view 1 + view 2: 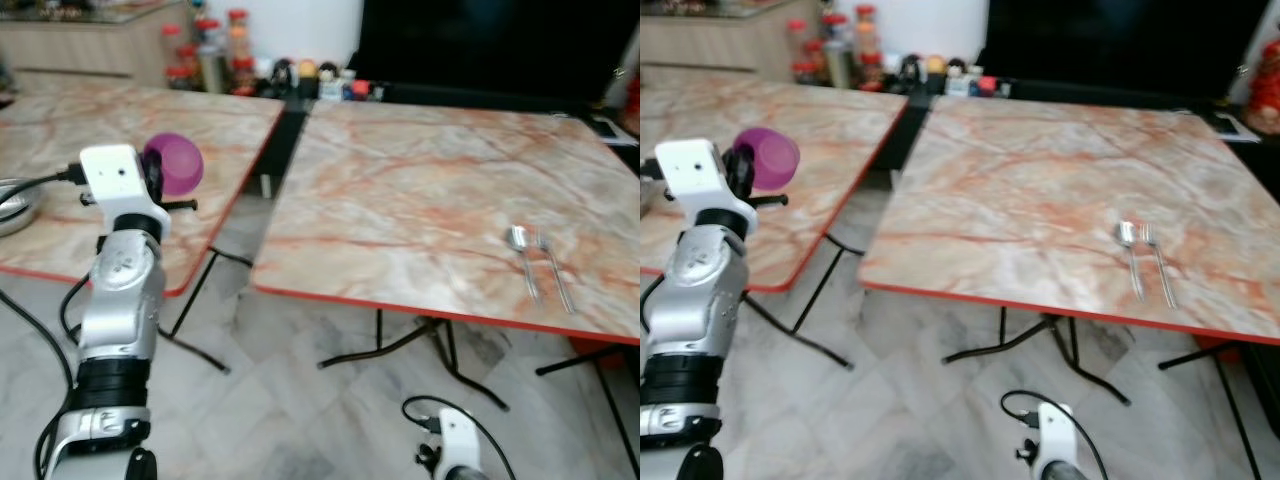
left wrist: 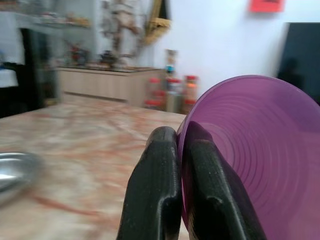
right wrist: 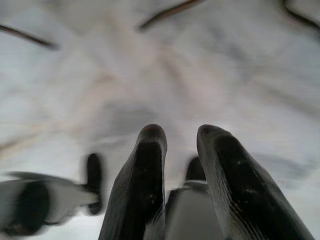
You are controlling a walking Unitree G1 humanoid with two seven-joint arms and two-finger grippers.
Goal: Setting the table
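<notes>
Purple bowl (image 1: pixel 173 165), upper left of frame, rim pinched between closed fingers (image 2: pixel 155 195) of raised left gripper (image 2: pixel 181 150) above left marble table (image 1: pixel 60 130); spoon (image 1: pixel 522 258) and fork (image 1: pixel 553 268) side by side, right table (image 1: pixel 400 190); right gripper (image 3: pixel 181 145), fingers slightly parted, empty, over floor (image 3: pixel 150 60).

The left gripper (image 1: pixel 160 185) holds a purple bowl (image 1: pixel 175 165) raised above the left table (image 1: pixel 120 130), with open air around it. A silver dish (image 1: pixel 15 205) lies off to its left. To its right, across a gap, the right table (image 1: pixel 420 190) offers wide bare marble; a spoon (image 1: pixel 523 255) and fork (image 1: pixel 555 270) lie near its far-right front edge.
</notes>
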